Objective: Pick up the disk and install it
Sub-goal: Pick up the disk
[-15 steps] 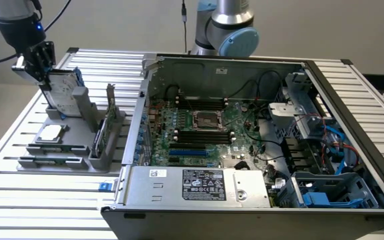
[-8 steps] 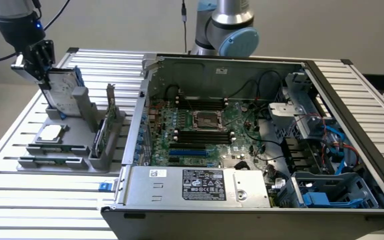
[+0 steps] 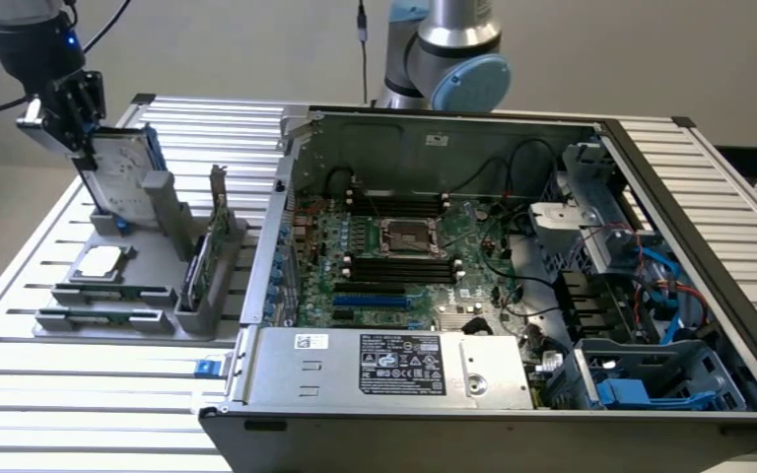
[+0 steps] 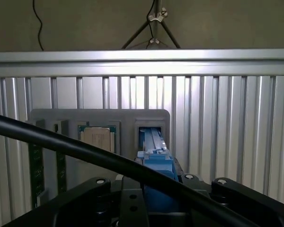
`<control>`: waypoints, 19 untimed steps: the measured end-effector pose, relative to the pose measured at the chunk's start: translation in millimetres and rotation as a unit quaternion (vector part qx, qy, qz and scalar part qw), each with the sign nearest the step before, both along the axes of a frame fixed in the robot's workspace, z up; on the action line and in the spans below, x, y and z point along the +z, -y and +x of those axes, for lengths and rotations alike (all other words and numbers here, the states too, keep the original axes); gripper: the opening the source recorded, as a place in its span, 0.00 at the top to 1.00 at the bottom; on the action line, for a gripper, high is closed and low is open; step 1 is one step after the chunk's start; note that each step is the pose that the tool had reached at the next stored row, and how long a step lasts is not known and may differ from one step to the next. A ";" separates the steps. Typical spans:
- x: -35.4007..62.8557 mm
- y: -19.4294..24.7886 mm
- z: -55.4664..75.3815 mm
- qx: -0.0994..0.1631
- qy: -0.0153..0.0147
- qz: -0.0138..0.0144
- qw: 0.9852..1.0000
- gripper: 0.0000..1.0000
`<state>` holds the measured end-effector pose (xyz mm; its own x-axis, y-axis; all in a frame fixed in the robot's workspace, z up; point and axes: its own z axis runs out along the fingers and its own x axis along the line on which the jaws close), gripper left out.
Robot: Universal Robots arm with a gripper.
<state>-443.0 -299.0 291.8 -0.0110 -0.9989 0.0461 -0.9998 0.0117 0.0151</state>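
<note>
the gripper (image 3: 87,133) hangs in the upper left of the exterior view, over a grey rack (image 3: 155,202) that sits on the slatted metal surface (image 3: 36,394) at the exterior view's left of the open computer case (image 3: 445,116)

its fingers (image 3: 79,113) are clamped on the top end of the disk (image 3: 122,172); the disk stands nearly upright, leaning a little, with its lower end at the rack's slot and a blue rail along its edge

in the wrist view the disk's (image 4: 154,142) blue edge runs from the rack's slot into the gap of the gripper (image 4: 157,182), and a black cable (image 4: 61,142) crosses in front

a square chip (image 3: 100,261) lies flat on the rack near the disk, seen in the wrist view (image 4: 97,139) just beside the slot; a green card (image 3: 208,251) stands on edge in the rack, between the disk and the case

inside the case lies a motherboard (image 3: 398,241) with a power supply (image 3: 392,365) along the near wall and a blue bay (image 3: 642,384) in the lower right corner; the arm's joint (image 3: 464,74) shows behind the case at the upper middle of the frame
</note>
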 end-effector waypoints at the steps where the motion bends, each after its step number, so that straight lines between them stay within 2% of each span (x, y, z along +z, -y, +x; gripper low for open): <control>1: 2.2 0.0 0.0 0.000 0.000 0.000 1.000 0.67; 14: 40.0 0.0 0.0 0.000 0.001 0.001 1.000 0.67; 17: 47.1 0.0 0.0 0.000 0.002 0.001 1.000 0.67; 19: 50.0 0.1 0.0 0.000 0.004 0.001 1.000 0.67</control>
